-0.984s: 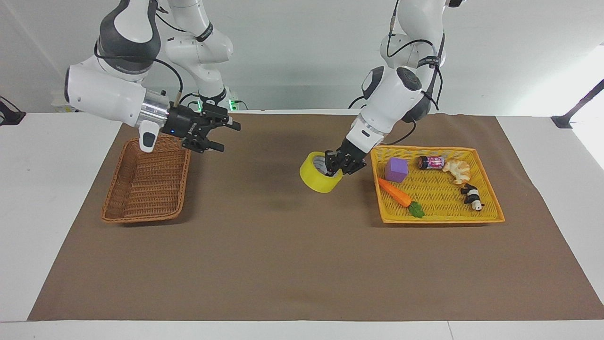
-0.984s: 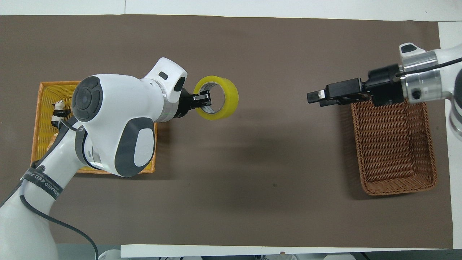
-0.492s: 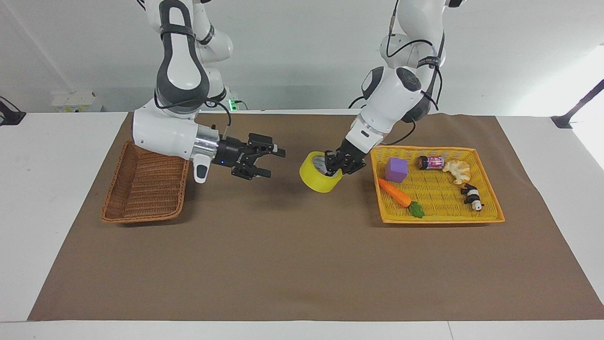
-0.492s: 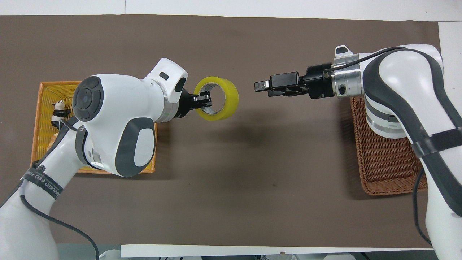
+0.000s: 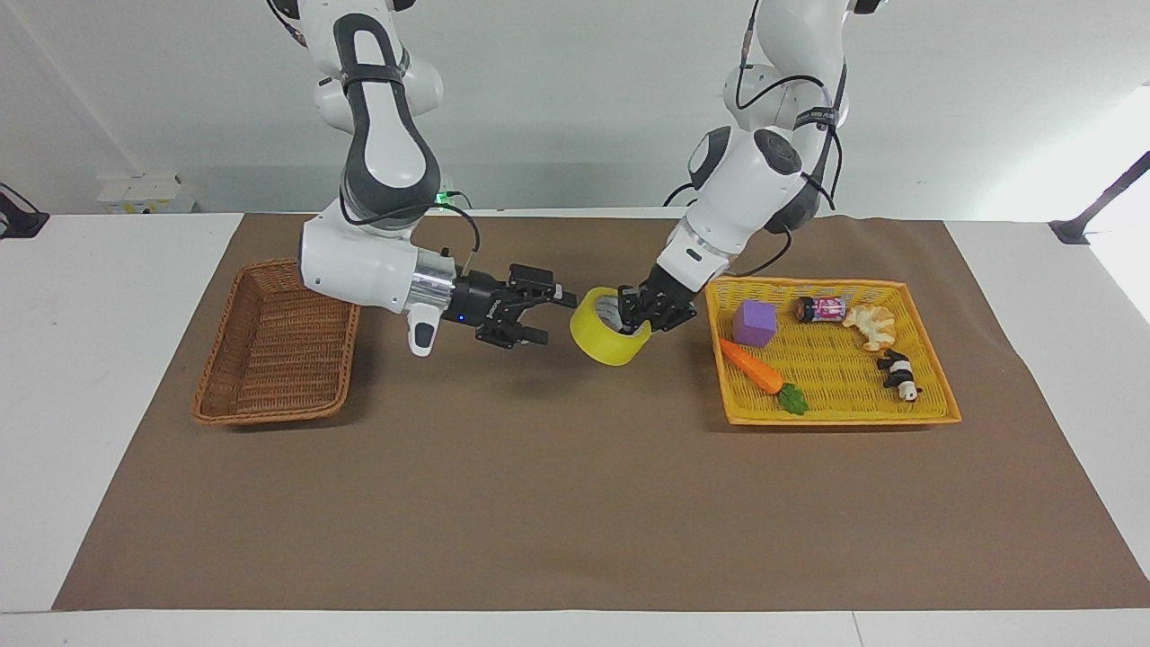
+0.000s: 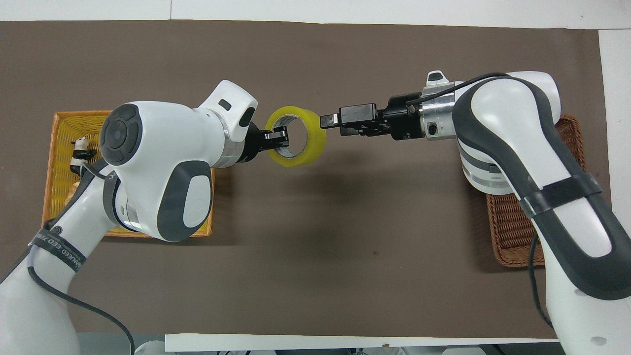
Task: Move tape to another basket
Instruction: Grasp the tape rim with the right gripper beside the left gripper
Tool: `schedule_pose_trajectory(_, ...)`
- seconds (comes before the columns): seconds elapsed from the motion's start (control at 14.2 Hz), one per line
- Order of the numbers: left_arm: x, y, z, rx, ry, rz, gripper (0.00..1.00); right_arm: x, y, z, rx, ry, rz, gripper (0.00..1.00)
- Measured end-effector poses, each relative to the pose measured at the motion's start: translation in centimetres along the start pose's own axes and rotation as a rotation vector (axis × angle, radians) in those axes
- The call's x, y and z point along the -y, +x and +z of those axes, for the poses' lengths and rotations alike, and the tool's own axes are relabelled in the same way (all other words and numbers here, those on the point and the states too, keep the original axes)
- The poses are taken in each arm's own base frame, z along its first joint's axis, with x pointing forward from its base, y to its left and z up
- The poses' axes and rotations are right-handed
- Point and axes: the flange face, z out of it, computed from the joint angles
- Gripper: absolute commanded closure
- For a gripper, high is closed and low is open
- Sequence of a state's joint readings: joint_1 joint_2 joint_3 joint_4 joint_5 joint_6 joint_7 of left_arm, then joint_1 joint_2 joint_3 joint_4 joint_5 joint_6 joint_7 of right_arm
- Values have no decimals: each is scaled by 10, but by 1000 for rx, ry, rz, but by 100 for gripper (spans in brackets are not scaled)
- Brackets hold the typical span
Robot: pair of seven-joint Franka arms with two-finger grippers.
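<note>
The left hand is clamped on the tape, one finger inside the white core and the other on the outer yellow wall, and holds the roll raised over the brown mat at mid-surface, just beside the yellow tray, from which it is clear. The right hand is over the mat on the roll's other flank, fingers spread wide apart, tips just beside the yellow wall; whether they touch it cannot be told.

This looks like a handover under way. To do it well, the right hand should slide its fingers across the free part of the rim, one inside the core and one outside, well away from the left fingers, and close firmly before the left hand lets go. Only then should the roll travel to the wicker basket, which lies toward the right arm's end of the surface.

The roll is tilted: its opening faces up and toward the robots, so its axis leans rather than standing upright. It is wider than it is tall.
</note>
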State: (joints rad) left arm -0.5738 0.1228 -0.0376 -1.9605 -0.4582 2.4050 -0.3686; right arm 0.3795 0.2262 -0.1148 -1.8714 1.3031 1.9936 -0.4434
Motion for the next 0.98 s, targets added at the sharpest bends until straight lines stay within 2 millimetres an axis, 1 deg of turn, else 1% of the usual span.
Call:
schedule_pose_trajectory(0.14,0,0,0,5,2,5,100,-2,-4,12,-20,-6,12,0)
schedule_pose_trajectory(0.28,1,-1,1,13,5,11,100,2,-9,27,-24,-12,11,0)
schedule_pose_trajectory(0.35,1,-2,2,18,7,13,100,4,-11,31,-23,-15,8,0)
schedule_pose_trajectory(0.49,1,-2,2,22,9,16,100,4,-12,33,-21,-15,9,1)
schedule_pose_trajectory(0.77,2,-2,2,23,9,19,100,2,-11,30,-25,-17,12,8)
schedule_pose_trajectory(0.98,2,-2,2,24,10,27,100,1,-11,30,-25,-17,13,17)
